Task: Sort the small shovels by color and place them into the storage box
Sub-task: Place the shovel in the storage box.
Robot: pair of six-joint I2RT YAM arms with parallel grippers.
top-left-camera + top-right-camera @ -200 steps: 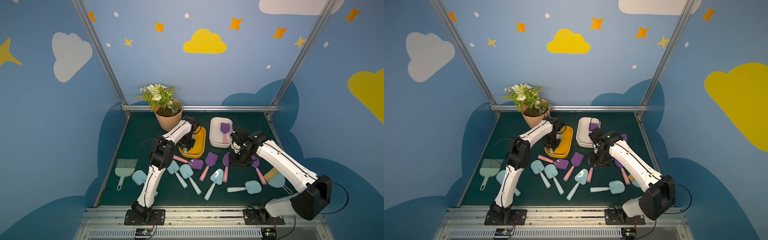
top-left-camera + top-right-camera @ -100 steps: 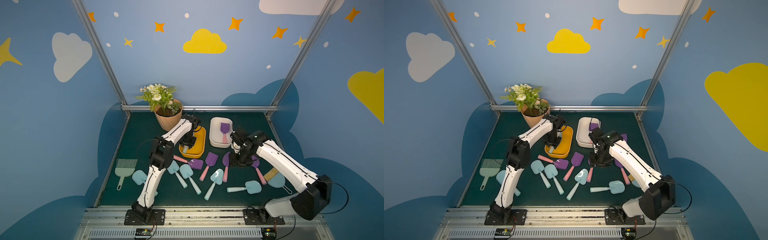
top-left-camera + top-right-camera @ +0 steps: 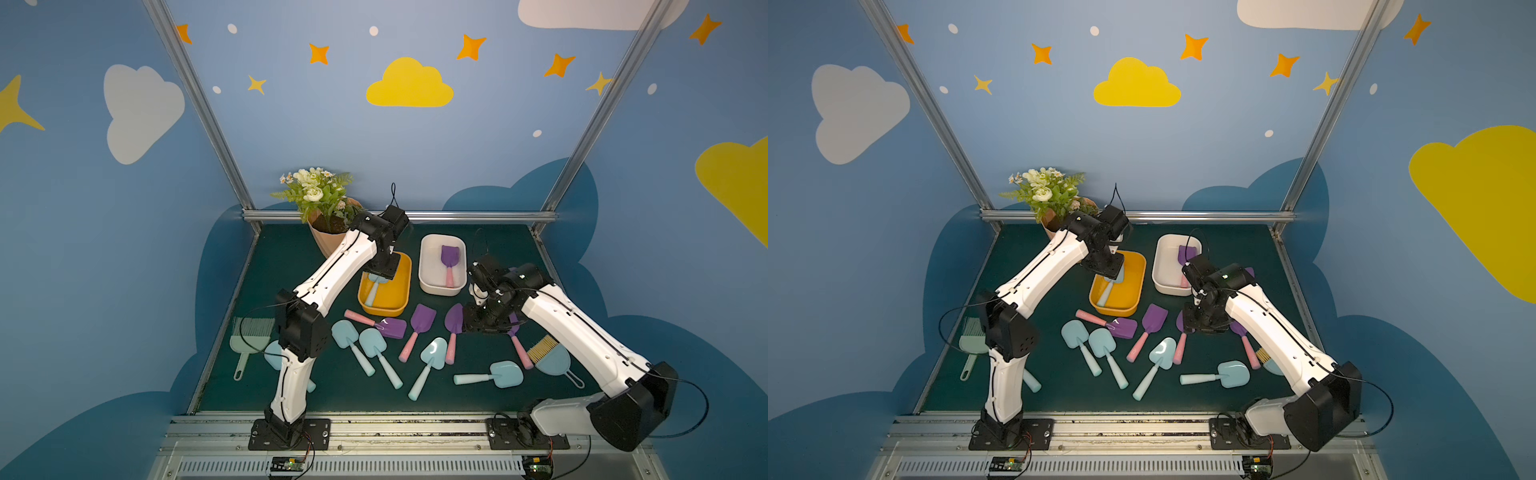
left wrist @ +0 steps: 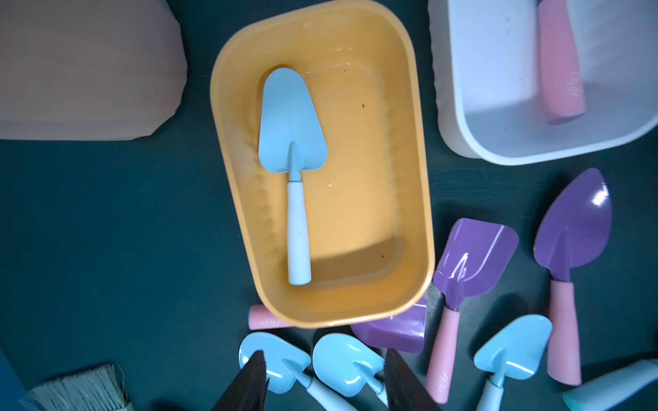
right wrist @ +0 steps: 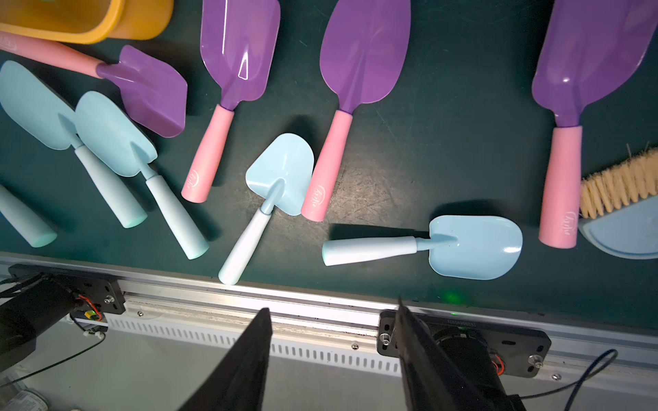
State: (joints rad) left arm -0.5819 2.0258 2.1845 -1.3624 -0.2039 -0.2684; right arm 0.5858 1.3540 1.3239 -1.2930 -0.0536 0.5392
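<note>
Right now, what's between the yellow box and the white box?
Nothing: only bare green mat separates yellow box and white box, seen in left wrist view.

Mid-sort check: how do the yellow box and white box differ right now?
The yellow box holds one light blue shovel with a pale handle; the white box holds one purple shovel with a pink handle. The yellow box stands nearer the flower pot, the white box farther from it. Both are rounded rectangular tubs, side by side, open-topped.
</note>
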